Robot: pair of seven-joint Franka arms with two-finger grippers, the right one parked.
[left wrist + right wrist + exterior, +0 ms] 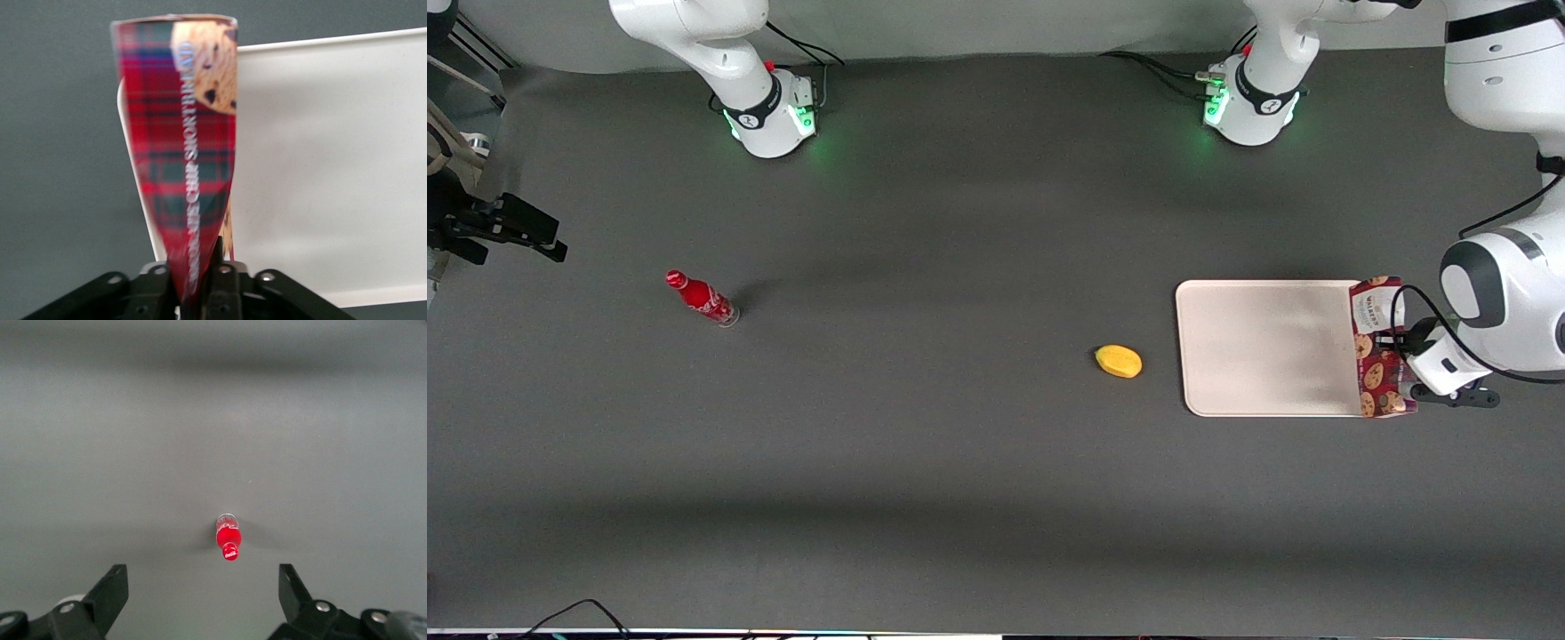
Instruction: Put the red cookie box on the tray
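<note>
I read the left arm's tool (1398,366) as clamped on the red cookie box (1373,348), its fingers (221,275) pinching the box's narrow edge. The box sits over the tray (1267,348) edge at the working arm's end of the worktop (925,444). A yellow fruit (1119,361) lies just beside the tray. A red bottle (702,299) stands toward the parked arm's end.

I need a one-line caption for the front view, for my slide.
Left gripper holds the red cookie box over the tray edge; yellow fruit and red bottle stay aside.
</note>
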